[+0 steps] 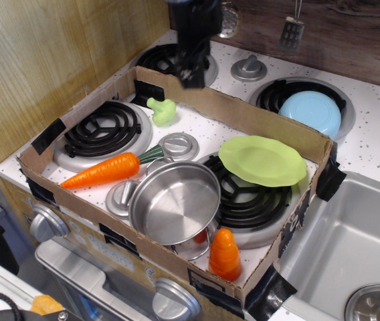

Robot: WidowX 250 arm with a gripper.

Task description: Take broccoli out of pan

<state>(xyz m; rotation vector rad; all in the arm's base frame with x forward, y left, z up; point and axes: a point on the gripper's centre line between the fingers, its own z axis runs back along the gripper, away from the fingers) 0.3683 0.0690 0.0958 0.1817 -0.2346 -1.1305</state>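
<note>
observation.image: left of the pan (176,204) lies a carrot (103,171), the pan sits empty, the broccoli (162,111) rests behind it on the stovetop, job apparently done, and the gripper (193,73) hovers above — jaw state unreadable.

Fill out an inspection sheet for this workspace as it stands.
Surface: toy stovetop, white speckled, with a cardboard tray taped over the front burners.
Job's things: broccoli lies on the tray floor beside the back-left burner; pan stands empty at the front.
Clutter: long carrot, lime-green plate, short carrot, light-blue bowl.
Grippers: gripper raised above the tray's back wall, holding nothing; opening unclear.
Cables: a black one at the bottom-left corner.
Surroundings: sink at right, spatula hanging on the wall.
</note>
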